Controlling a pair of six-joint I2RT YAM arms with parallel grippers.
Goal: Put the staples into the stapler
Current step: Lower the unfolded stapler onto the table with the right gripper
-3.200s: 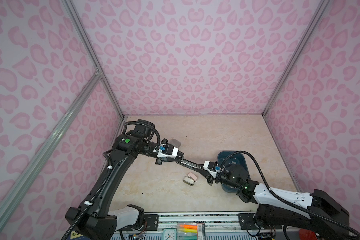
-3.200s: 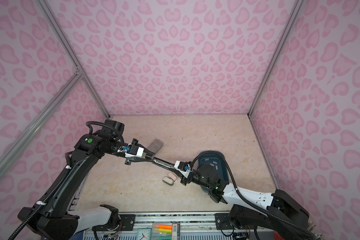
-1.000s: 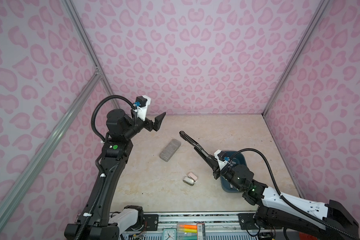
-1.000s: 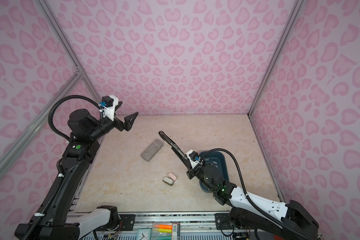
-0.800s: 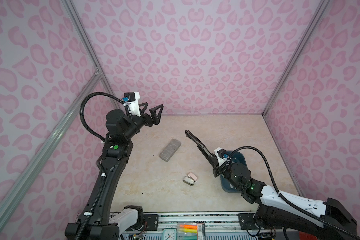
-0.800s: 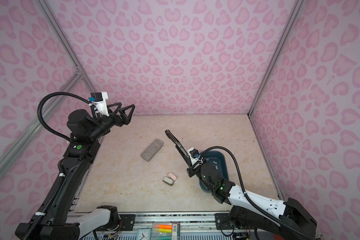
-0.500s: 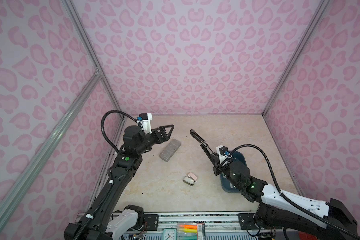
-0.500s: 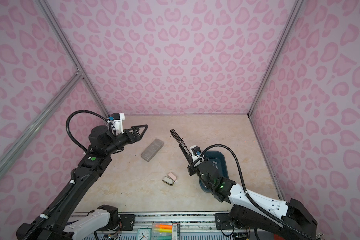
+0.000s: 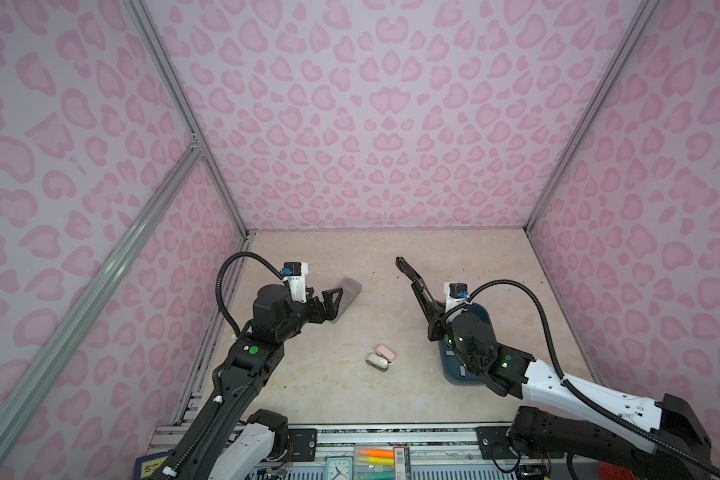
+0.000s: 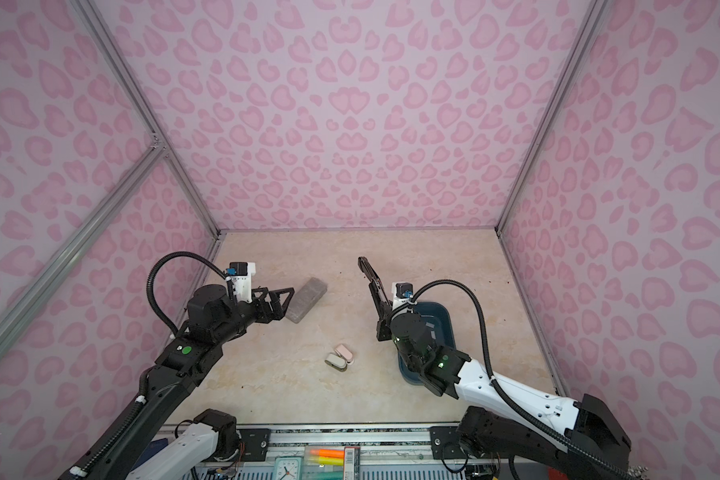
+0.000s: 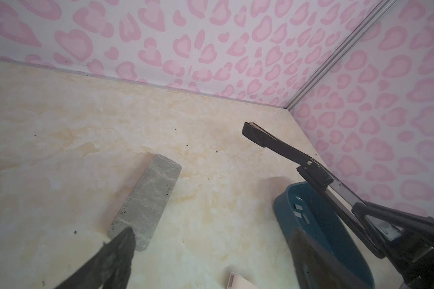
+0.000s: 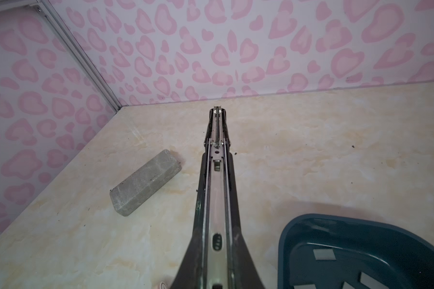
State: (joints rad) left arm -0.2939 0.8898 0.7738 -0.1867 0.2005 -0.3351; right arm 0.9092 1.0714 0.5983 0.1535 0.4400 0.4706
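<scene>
Over the right half of the beige marbled tabletop (image 9: pixel 329 395), the right gripper (image 9: pixel 435 320) is clamped on the near end of a long black stapler (image 9: pixel 416 286), holding it off the surface so that it slants up and away toward the back wall. The right wrist view looks straight along the black stapler (image 12: pixel 217 187): it is swung open, with the bright metal staple channel facing up and the black cover arm stretched out beyond the hinge. Just beside and below it sits a dark teal plastic tray (image 10: pixel 445 320) with rounded corners. The staples (image 12: pixel 322 255), small flat silver-grey strips, lie loose on its floor; the left wrist view shows only a few. On the left, the left gripper (image 10: pixel 285 301) hangs with its jaws spread wide and nothing between them, high over the near end of a grey speckled rectangular block (image 10: pixel 306 299) that lies flat on the table; no finger touches the block. Between the arms, nearer the front edge, 2 small rounded pieces (image 9: pixel 379 359), 1 pink and 1 white, lie touching each other, well apart from tray and block.
</scene>
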